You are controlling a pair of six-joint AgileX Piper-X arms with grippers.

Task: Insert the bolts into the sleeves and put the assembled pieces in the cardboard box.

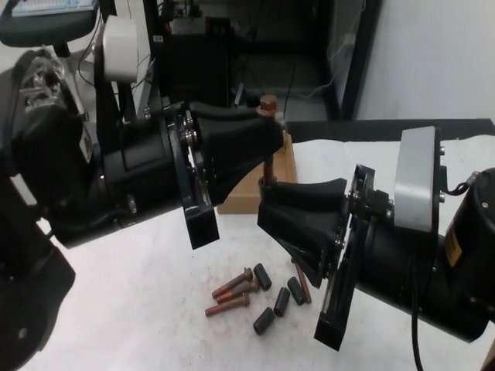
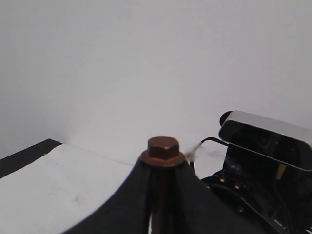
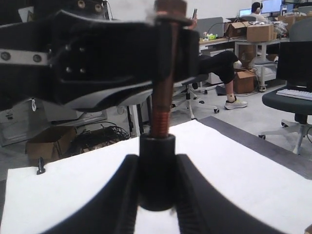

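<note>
**Right gripper point(image 3: 157, 161) holds the sleeve point(image 3: 157, 187) directly under the bolt point(image 2: 162, 147)**

Right gripper comes first on the near side of the table point(image 1: 139, 309). It is raised above the surface, and its two fingers are closed on the black sleeve. The sleeve stands upright with its open mouth turned up.

Below and a little in front of this, some loose bolts point(image 1: 232, 290) and loose sleeves point(image 1: 272, 297) lie flat on the table. They are apart from both grippers.

Directly above the sleeve stands the bolt. The left gripper point(image 2: 162, 168) has its fingers pressed together on the shaft just under the hexagonal head, so the bolt hangs with the head up and the threaded end down. In the right wrist view the long axis of the bolt and the long axis of the sleeve make one vertical line, and the threads meet the mouth of the sleeve. How deep the tip is inside, I cannot tell.

So, in my judgement, the coming move depends on this line alone. The bolt must go straight down, or the sleeve straight up, with no tilt to either side. Both arms are equally near, because each one holds one half of the pair.

Farther back, just behind the two grippers, the cardboard box point(image 1: 285, 161) stands on the table. It is close to the joined pieces, so I expect the way to it will be short.
</note>
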